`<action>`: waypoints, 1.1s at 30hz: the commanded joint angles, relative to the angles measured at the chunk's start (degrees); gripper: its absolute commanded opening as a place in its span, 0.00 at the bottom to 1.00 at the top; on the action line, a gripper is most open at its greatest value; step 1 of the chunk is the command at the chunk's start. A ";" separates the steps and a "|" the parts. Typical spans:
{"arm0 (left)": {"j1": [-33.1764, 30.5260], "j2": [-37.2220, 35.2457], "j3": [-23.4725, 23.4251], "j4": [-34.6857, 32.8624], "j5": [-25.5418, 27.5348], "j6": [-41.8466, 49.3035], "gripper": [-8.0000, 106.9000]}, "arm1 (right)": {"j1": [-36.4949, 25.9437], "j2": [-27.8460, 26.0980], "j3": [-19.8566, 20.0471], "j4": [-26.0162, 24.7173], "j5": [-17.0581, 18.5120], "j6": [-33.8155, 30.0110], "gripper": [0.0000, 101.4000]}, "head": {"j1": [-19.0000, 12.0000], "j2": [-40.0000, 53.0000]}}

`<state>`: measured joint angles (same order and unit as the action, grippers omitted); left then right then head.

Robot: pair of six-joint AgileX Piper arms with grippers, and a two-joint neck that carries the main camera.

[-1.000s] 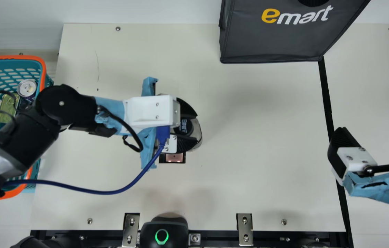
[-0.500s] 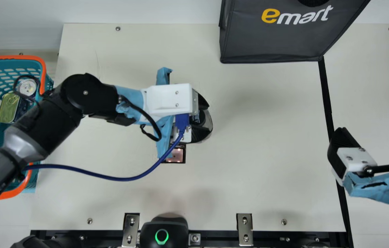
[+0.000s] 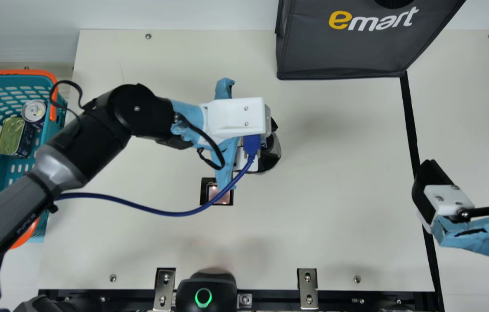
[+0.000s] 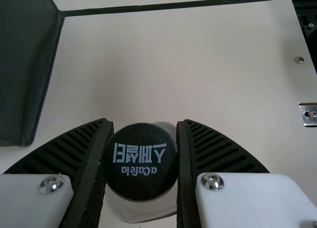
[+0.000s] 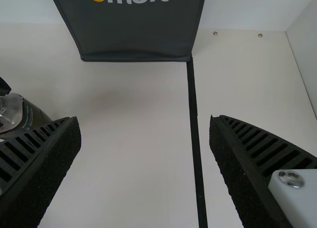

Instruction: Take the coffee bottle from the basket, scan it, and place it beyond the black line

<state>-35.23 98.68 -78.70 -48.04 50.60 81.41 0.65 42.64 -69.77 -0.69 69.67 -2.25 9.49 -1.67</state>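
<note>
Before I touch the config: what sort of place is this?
Probably a mock store checkout. The basket holds cans, what looks like a lit scanner window sits in the table, and a dark shopping bag stands at the far side.

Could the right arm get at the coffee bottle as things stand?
Probably not cleanly. The right gripper is open, but the left gripper holds the coffee bottle, a finger on either side of its cap, and would likely block a grip there.
</note>
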 commanded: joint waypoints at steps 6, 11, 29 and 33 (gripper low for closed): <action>-1.47 2.68 -3.40 0.93 -0.26 -1.73 0.16 | 0.00 0.00 0.00 0.00 0.00 0.00 0.90 | -1.57 0.09; -2.15 4.36 -5.45 1.18 -0.28 -2.43 0.16 | 0.00 0.00 0.00 0.00 0.00 0.00 0.90 | -1.57 0.09; -2.98 8.94 -9.50 2.40 -0.53 -3.34 0.16 | 0.00 0.00 0.00 0.00 0.00 0.00 0.90 | -1.57 0.09; -3.05 9.73 -9.96 2.82 -0.75 -3.71 0.16 | 0.00 0.00 0.00 0.00 -0.09 0.00 0.90 | -1.57 0.09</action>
<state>-38.19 108.32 -88.66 -45.35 49.89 77.77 0.65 42.64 -69.77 -0.69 69.58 -2.25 9.49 -1.67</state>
